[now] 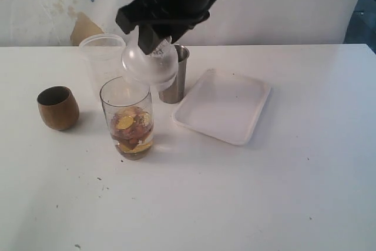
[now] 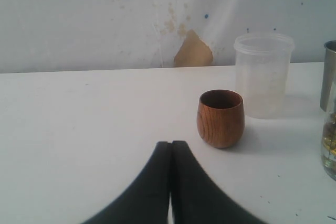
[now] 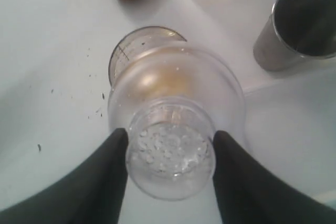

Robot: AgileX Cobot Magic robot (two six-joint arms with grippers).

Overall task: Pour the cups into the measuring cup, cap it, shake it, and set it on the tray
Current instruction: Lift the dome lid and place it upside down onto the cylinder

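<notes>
Ext. view: right end effector (image 1: 154,44) clamps the domed clear cap (image 1: 150,66) just above the measuring cup (image 1: 126,116), which is part-filled, prob. lining up to cap it. Steel tumbler (image 1: 176,74) & frosted cup (image 1: 103,54) crowd close behind. Tray (image 1: 249,95) is bare at right, w/ open tabletop (image 1: 235,204) in front.
L wrist: left end effector (image 2: 171,182) pinched shut, empty, facing the wooden cup (image 2: 221,118).
R wrist: cap sits off-centre of the cup rim and looks to need centring.

Left pincer (image 2: 170,144) pressed closed, right pincer (image 3: 170,139) gripping
</notes>
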